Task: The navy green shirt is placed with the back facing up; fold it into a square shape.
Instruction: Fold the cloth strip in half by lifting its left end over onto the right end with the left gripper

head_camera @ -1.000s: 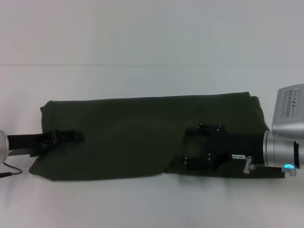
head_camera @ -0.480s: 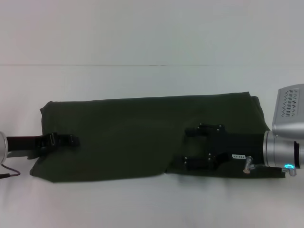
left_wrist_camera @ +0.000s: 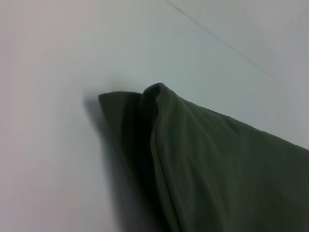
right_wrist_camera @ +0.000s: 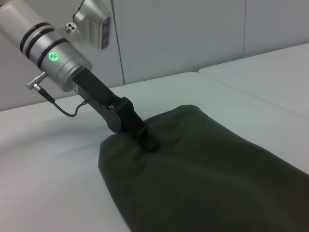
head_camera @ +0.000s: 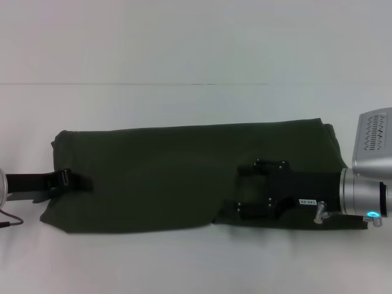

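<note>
Navy green shirt [head_camera: 184,174] lies flat across the white bench [head_camera: 196,257] as a long folded band, plain side up, stretching from the left claw [head_camera: 82,181] all the way to the right claw [head_camera: 248,190]. Left claw sits low on the shirt's left end, reaching in over the short edge; its black fingers are still closing on top of the cloth, though whether any fabric is caught between them cannot be told. From the right wrist view that same left claw [right_wrist_camera: 147,140] shows its tip dug into a soft ridge of shirt [right_wrist_camera: 203,179], a green light glowing on the silver wrist behind it. Over on the other end, the right claw hovers above the cloth, inward of the shirt's right edge and close to the near hem; its two black fingers [head_camera: 269,164] stand spread, one toward the far side, one toward the near side, with green cloth showing between them. Left wrist view shows a folded corner of the shirt [left_wrist_camera: 193,159] bunched up against the bench [left_wrist_camera: 48,145].
</note>
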Robot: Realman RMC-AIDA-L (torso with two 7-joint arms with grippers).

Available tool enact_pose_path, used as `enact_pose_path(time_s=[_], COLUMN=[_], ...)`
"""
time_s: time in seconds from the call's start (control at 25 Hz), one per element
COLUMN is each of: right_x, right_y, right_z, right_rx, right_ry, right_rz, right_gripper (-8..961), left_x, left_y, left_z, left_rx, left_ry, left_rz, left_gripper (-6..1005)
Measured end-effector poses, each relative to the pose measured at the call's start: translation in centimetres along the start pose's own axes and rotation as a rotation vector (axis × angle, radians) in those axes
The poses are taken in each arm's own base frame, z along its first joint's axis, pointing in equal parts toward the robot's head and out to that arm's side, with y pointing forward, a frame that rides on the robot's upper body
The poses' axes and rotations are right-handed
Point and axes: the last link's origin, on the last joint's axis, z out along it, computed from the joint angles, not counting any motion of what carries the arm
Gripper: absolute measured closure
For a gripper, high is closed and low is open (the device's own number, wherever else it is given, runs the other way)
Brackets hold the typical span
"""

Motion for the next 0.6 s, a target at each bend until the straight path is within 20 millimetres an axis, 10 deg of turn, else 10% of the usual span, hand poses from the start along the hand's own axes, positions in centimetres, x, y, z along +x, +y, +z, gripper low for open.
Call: enact_pose_path(time_s=[0.6], right_x=[-0.2], right_y=[0.4], right_z=[-0.7], right_rx=[-0.016], right_ry=[-0.048], right_rz=[0.016], right_gripper=[77], left_x=[1.5], left_y=[-3.0], left_z=[-3.6], left_rx=[0.098], left_ry=[0.011], left_rz=[0.000], left_gripper=[884])
